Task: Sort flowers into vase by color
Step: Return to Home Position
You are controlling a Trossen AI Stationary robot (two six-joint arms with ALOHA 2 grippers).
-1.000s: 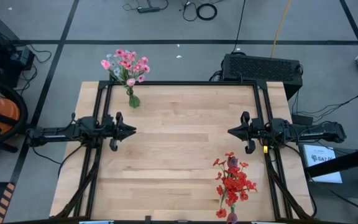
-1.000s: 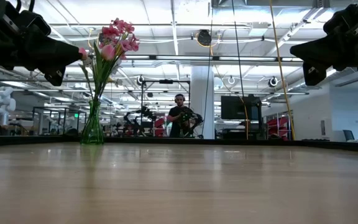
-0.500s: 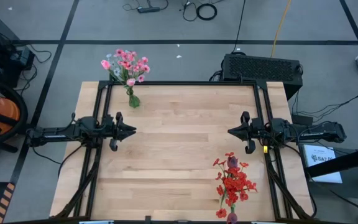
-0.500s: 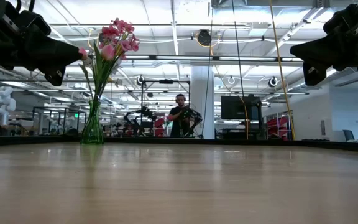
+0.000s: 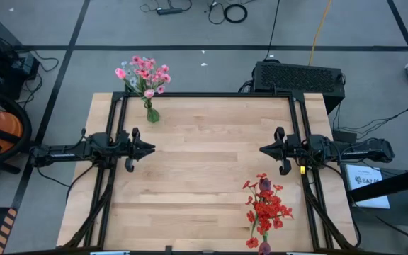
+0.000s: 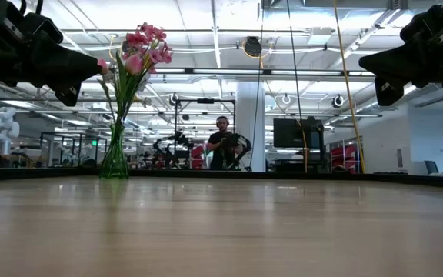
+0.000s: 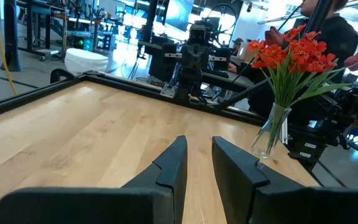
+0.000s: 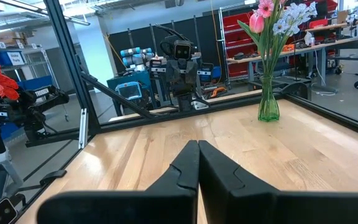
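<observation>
Little lettering can be read; large letters on the white sheet (image 5: 365, 180) beside the table (image 5: 204, 177) begin "SA", but the rest is too small.

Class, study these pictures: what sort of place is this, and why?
Probably a robotics lab: a dark left arm and right arm wait over a black-framed light wooden table, black cables lie on the grey floor, and red storage shelves stand beyond.

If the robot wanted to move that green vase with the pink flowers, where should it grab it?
Probably the green vase by its narrow neck, coming in level from the side. It stands upright, and the pink flowers fan out above its mouth, which would block a grip from overhead.
</observation>
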